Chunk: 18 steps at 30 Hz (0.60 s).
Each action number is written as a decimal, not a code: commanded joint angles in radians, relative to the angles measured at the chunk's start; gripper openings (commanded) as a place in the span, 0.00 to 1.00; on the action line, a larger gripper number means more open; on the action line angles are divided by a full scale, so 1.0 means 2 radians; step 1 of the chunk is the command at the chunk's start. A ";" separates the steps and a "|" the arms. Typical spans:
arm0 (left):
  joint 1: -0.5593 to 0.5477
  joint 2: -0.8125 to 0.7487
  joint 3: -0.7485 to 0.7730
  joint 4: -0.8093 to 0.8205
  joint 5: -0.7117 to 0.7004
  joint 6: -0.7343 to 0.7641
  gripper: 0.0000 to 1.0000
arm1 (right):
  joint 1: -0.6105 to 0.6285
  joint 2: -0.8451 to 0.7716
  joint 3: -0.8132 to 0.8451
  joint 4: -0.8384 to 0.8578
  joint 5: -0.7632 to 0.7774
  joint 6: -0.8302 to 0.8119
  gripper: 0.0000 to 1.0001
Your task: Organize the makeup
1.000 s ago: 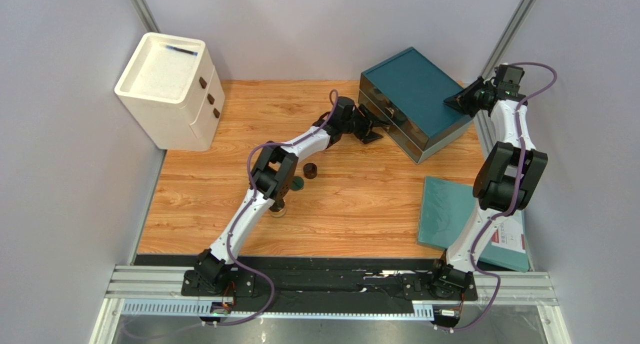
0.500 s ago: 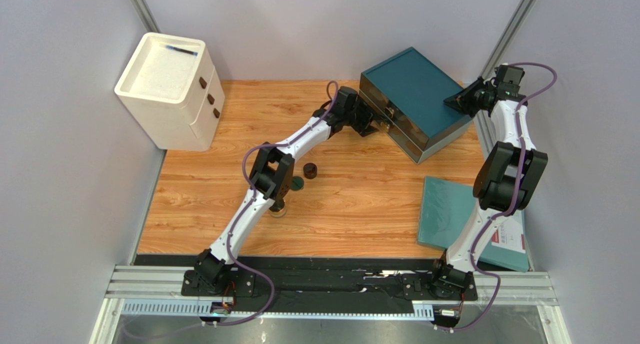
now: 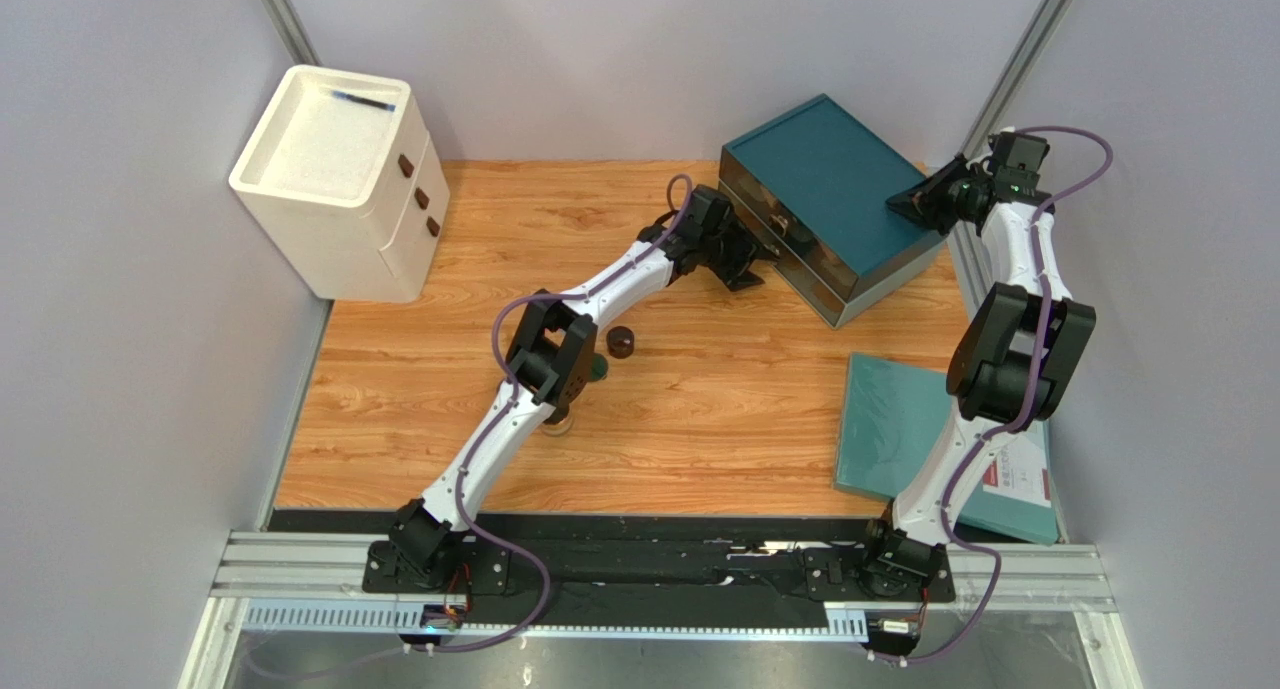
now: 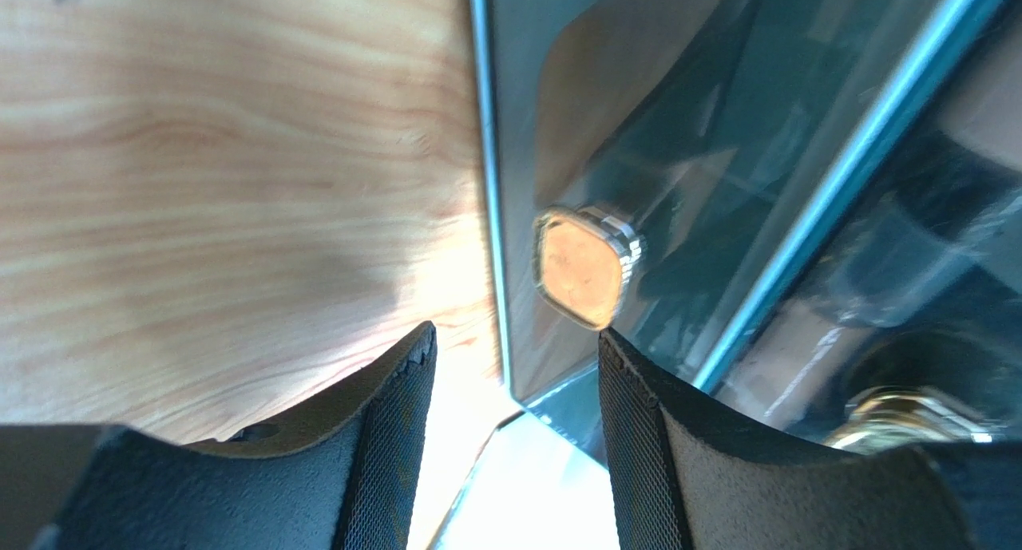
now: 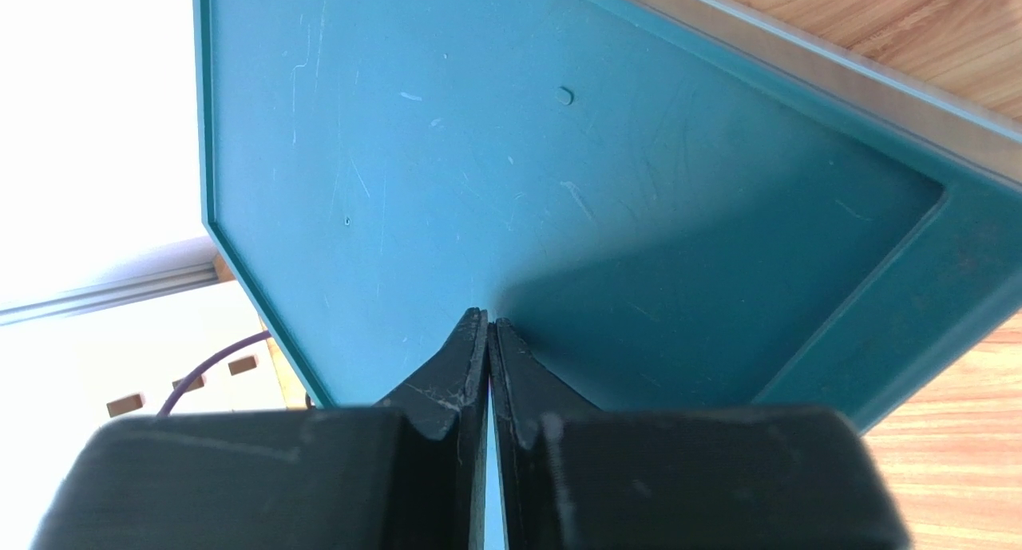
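Wood bench [image 3: 721, 404], grey walls. Left tool [image 4: 516, 344] open, empty; knob [image 4: 584, 266] of teal box [image 3: 824, 172] just ahead of its fingertips, not yet between them. Right tool [image 5: 487, 323] closed on nothing, tips over box top (contact unclear). Makeup: dark jar [image 3: 621, 341], green disc [image 3: 597, 368] and partly hidden dark-lidded jar loose on bench, well behind left tool, beside its elbow. Judgement: unfinished; drawer to open, these three pieces unstowed.

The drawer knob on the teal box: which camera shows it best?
The left wrist view: the knob sits large, just ahead of the open left gripper. The top external view shows the whole teal box, its knobs barely visible. The right wrist view shows only the box's top, no knob.
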 commanded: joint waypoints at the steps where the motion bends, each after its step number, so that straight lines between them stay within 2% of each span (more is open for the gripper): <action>1: -0.001 -0.003 0.019 -0.055 -0.025 0.021 0.57 | 0.006 0.058 -0.050 -0.122 0.062 -0.033 0.08; 8: 0.001 -0.018 0.003 -0.057 -0.054 0.010 0.58 | 0.006 0.055 -0.048 -0.124 0.061 -0.037 0.08; 13: 0.012 -0.023 -0.004 -0.013 -0.011 0.023 0.59 | 0.006 0.053 -0.051 -0.124 0.061 -0.036 0.08; 18: 0.017 -0.091 -0.096 0.051 0.020 0.063 0.61 | 0.006 0.051 -0.050 -0.124 0.060 -0.035 0.08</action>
